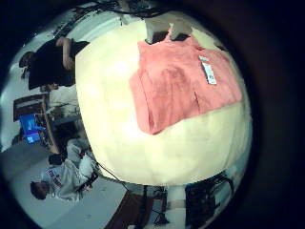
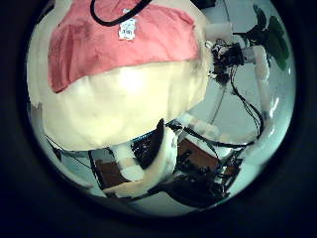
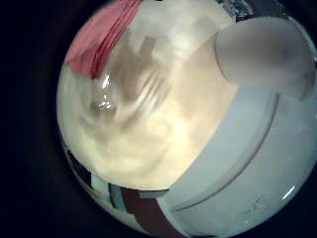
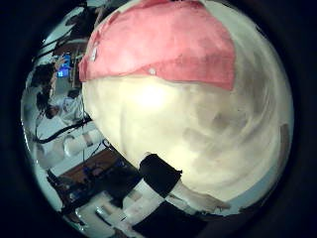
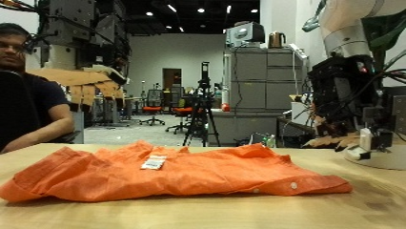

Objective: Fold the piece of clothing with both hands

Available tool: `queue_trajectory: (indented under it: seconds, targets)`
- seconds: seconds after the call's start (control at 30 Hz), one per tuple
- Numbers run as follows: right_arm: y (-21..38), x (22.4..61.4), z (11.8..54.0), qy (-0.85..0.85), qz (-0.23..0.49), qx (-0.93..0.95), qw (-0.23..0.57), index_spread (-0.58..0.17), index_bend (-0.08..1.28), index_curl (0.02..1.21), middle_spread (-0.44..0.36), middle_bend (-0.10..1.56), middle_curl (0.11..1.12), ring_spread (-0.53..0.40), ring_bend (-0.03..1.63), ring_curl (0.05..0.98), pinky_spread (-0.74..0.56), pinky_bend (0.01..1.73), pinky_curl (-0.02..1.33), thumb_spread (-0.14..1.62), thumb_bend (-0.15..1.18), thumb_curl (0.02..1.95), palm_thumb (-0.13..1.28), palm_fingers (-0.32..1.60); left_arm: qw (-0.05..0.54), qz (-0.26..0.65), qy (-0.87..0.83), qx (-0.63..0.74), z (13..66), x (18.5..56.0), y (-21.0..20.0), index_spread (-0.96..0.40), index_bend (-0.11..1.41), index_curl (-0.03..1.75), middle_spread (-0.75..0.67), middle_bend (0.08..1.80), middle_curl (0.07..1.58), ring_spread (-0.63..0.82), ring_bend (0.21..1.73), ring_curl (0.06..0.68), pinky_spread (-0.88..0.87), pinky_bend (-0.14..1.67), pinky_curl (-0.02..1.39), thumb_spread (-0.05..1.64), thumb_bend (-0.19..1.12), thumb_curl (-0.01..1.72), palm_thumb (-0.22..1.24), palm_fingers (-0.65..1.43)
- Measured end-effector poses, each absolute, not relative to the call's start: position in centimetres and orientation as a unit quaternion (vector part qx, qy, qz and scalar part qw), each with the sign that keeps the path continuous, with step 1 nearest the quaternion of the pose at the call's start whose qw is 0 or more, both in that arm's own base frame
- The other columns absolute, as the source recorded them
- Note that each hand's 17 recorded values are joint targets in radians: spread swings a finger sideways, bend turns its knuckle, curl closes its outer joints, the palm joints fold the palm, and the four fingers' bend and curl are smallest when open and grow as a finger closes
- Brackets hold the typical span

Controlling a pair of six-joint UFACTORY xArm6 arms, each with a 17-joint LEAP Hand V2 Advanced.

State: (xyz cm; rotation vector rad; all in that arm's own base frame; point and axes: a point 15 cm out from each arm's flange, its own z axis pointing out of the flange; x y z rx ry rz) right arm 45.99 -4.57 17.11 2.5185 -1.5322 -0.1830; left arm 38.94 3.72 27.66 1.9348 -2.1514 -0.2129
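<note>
Orange garment [image 5: 178, 172]: lying flat on the wooden surface [image 5: 203, 212], white tag [image 5: 153, 163] up. Robot hand state, either side: empty.

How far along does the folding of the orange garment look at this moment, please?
Done: the orange garment lies on the table, apparently already folded over once, its white tag on top. In hand: nothing; in the outside view one hand hangs above the table's edge, off the cloth, and neither palm view shows fingers on it. Left: any further folds, if wanted.
</note>
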Motion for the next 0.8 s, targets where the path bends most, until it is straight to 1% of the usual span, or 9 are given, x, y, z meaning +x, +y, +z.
queue_trajectory:
  seconds: [0.2,0.23,0.4,0.5,0.63,0.7,0.73,0.8]
  targets:
    - [-4.7,47.3,15.3,-0.507,-0.065,0.852,0.113,-0.321,0.17,0.32,-0.030,0.20,0.33,0.050,0.30,0.251,0.21,0.30,0.29,1.02,-0.02,0.29,0.35,0.21,0.119,-0.072,-0.737,0.661,27.8,38.8,3.7,0.08,0.18,0.35,0.27,0.18,0.29,0.51,0.36,0.219,0.52,0.20,0.33,1.29,-0.01,0.22,0.17,0.09]
    - [-4.9,47.5,15.0,-0.504,-0.063,0.853,0.121,-0.321,0.17,0.32,-0.052,0.20,0.33,0.051,0.30,0.250,0.22,0.30,0.29,1.02,-0.02,0.29,0.37,0.21,0.120,-0.073,-0.737,0.661,27.8,38.8,3.6,0.08,0.18,0.35,0.28,0.18,0.29,0.51,0.36,0.219,0.53,0.20,0.33,1.29,-0.01,0.22,0.17,0.09]
    - [-5.7,47.2,13.6,-0.499,-0.065,0.852,0.147,-0.330,0.18,0.32,-0.066,0.20,0.33,0.051,0.28,0.246,0.22,0.28,0.29,1.01,-0.02,0.29,0.40,0.23,0.122,-0.075,-0.737,0.660,27.8,38.6,3.5,0.08,0.18,0.35,0.28,0.18,0.28,0.51,0.35,0.219,0.53,0.20,0.33,1.29,-0.01,0.22,0.17,0.09]
    - [-6.0,47.2,13.1,-0.499,-0.060,0.849,0.163,-0.326,0.18,0.32,-0.089,0.20,0.33,0.044,0.28,0.243,0.21,0.27,0.29,0.98,-0.03,0.30,0.40,0.27,0.123,-0.076,-0.737,0.660,27.7,38.6,3.5,0.08,0.18,0.35,0.28,0.18,0.28,0.51,0.35,0.220,0.53,0.21,0.33,1.29,-0.01,0.22,0.17,0.09]
    - [-5.1,46.8,12.4,-0.488,-0.063,0.850,0.188,-0.312,0.18,0.32,-0.109,0.21,0.33,0.009,0.31,0.248,0.18,0.24,0.28,0.96,-0.03,0.30,0.42,0.33,0.126,-0.076,-0.737,0.660,27.5,38.7,3.4,0.08,0.18,0.36,0.28,0.18,0.28,0.51,0.35,0.221,0.53,0.21,0.33,1.29,-0.01,0.22,0.18,0.09]
    - [-4.8,46.6,12.2,-0.485,-0.064,0.850,0.194,-0.306,0.20,0.32,-0.129,0.25,0.34,-0.038,0.35,0.251,0.14,0.20,0.27,0.95,-0.02,0.31,0.43,0.44,0.126,-0.076,-0.737,0.660,27.5,38.6,3.4,0.08,0.19,0.36,0.28,0.18,0.28,0.51,0.35,0.221,0.53,0.21,0.33,1.29,-0.01,0.22,0.18,0.09]
    - [-4.7,46.6,12.1,-0.484,-0.064,0.850,0.195,-0.307,0.22,0.33,-0.143,0.25,0.34,-0.076,0.39,0.256,0.10,0.19,0.25,0.95,-0.01,0.31,0.47,0.54,0.125,-0.076,-0.737,0.659,27.6,38.6,3.3,0.08,0.19,0.36,0.28,0.17,0.28,0.51,0.35,0.221,0.53,0.21,0.33,1.29,-0.01,0.22,0.19,0.09]
    - [-4.3,46.8,12.3,-0.482,-0.061,0.852,0.194,-0.314,0.23,0.34,-0.163,0.28,0.35,-0.123,0.42,0.262,0.06,0.18,0.24,0.95,-0.01,0.32,0.51,0.62,0.125,-0.072,-0.737,0.660,27.8,38.7,3.4,0.08,0.19,0.36,0.29,0.17,0.27,0.51,0.35,0.221,0.53,0.21,0.33,1.29,-0.01,0.22,0.19,0.08]
